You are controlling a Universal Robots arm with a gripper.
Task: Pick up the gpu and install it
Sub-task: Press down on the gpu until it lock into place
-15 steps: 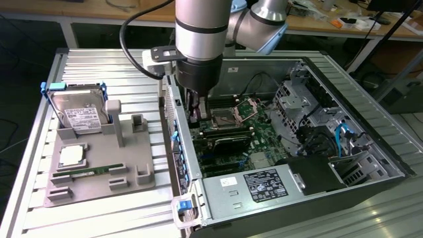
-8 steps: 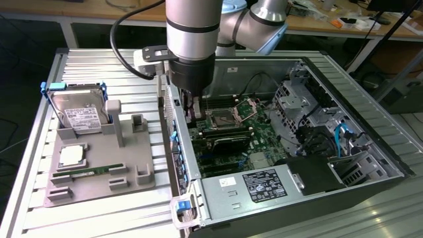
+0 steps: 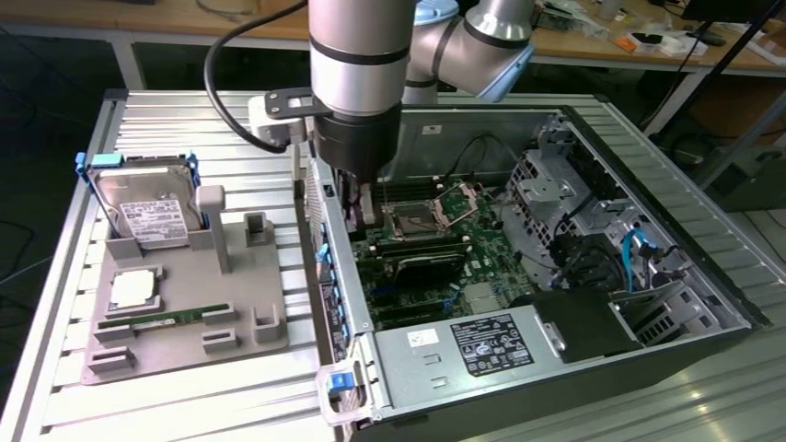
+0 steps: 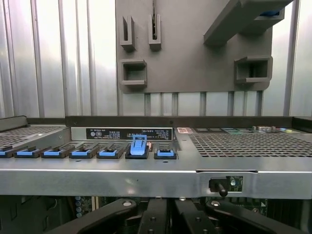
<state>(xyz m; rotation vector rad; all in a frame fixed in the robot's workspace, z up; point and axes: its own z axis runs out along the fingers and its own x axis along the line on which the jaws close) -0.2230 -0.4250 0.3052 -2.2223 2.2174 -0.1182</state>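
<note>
Exterior view: what I take for the gpu, a flat black card with a green edge [image 3: 424, 267], sits on the green motherboard [image 3: 485, 228] inside the open grey metal computer case [image 3: 491, 129]. It is just beside my gripper [image 3: 364, 214]. The gripper is closed, and I cannot tell whether it clamps anything. A tilted card could jam in its slot. The row of blue plastic clips [image 4: 139, 146] on the case's rear wall crowds the gripper.

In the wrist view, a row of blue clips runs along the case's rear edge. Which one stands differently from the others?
The blue clip second from one end, just below the black label, is flipped up; the others lie flat.
</note>
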